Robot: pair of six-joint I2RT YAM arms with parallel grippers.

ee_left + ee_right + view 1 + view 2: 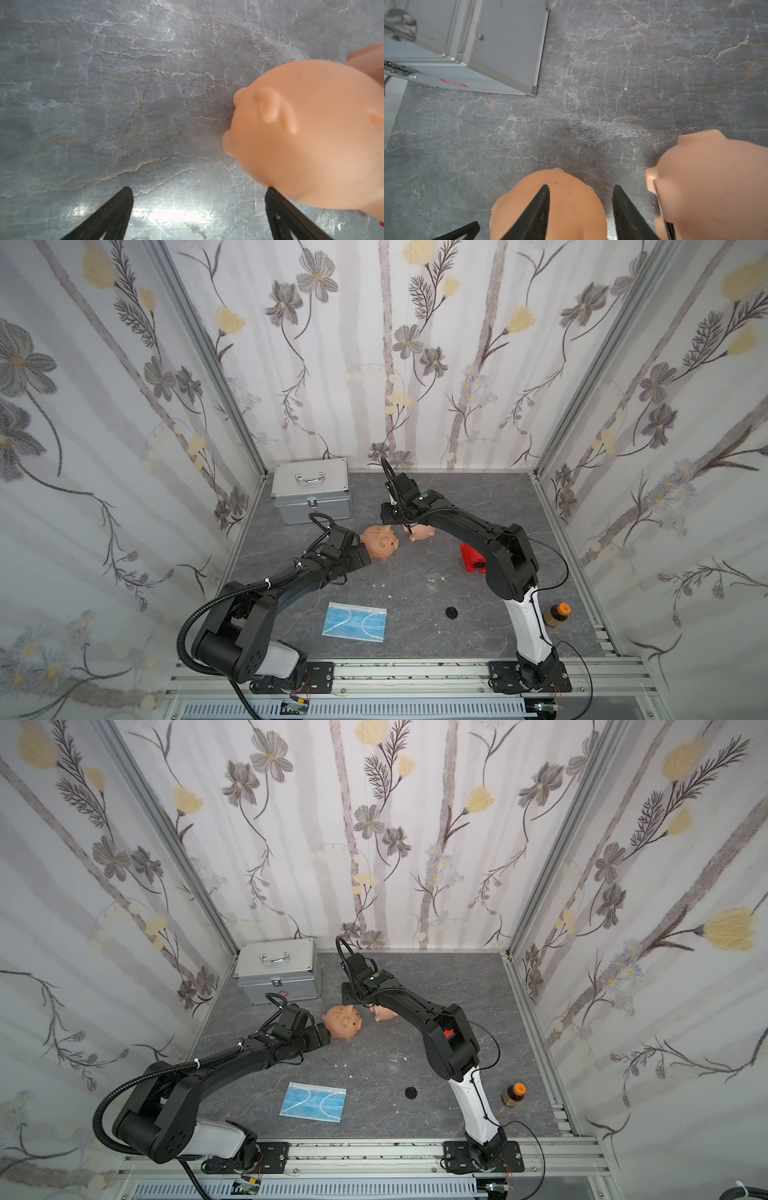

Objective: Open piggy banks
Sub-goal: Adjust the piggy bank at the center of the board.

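Step in hand, as I judged it: securing the rounder peach-pink plastic piggy bank (379, 542), which stood at frame centre on the grey marbled tabletop (415, 639), so its belly could be turned up. No plug showed on it in any view. The left hand (198, 189) was spread to full width and pinched nothing. In the left wrist view the bank's rump sat at the right edge, up against one fingertip (270, 193), not between the two. To do it well, that hand should shift sideways until the body is centred, then press in gently, since smooth round plastic will likely squirt out. The right hand (581, 187) stood half spread with part of the bank between the tips, one finger across the same bank and the other in the gap beside the second peach-pink piggy bank (424, 533). It should avoid shoving that one away. The bright red plastic piggy bank (469, 558) lay right of centre, partly under the right arm. A loose black round plug (451, 612) at lower centre suggested one bank was already open. Left arm: low, stretched from lower left. Right arm: arched high from lower right, hand pointing down.
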